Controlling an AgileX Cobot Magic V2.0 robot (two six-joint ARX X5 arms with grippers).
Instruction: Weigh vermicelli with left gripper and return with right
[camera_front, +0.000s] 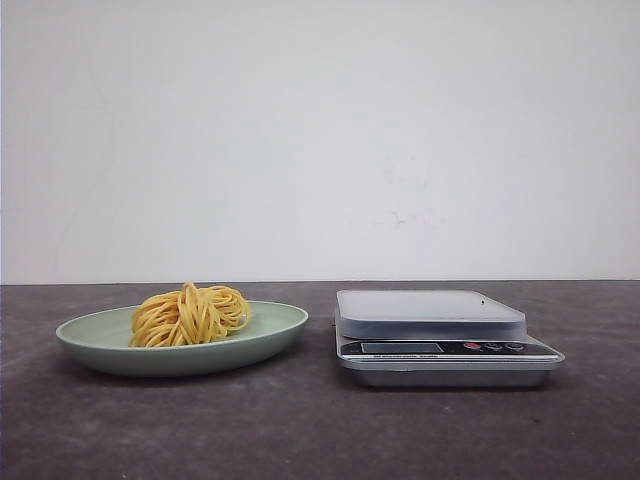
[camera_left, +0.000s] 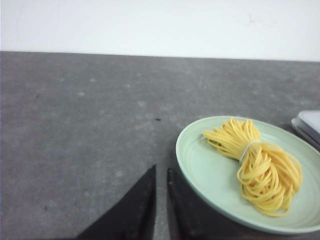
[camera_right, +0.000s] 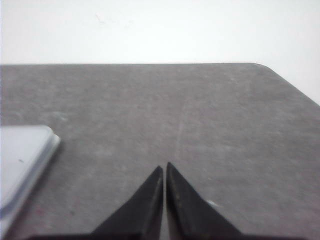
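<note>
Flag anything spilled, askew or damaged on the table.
Nothing stands out. The vermicelli sits bundled inside the green plate with no stray strands, and the scale stands level beside it, its platform bare.

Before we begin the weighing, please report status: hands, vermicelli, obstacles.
Left hand and right hand shut, empty. Vermicelli on green plate, left of kitchen scale. Scale platform bare.
</note>
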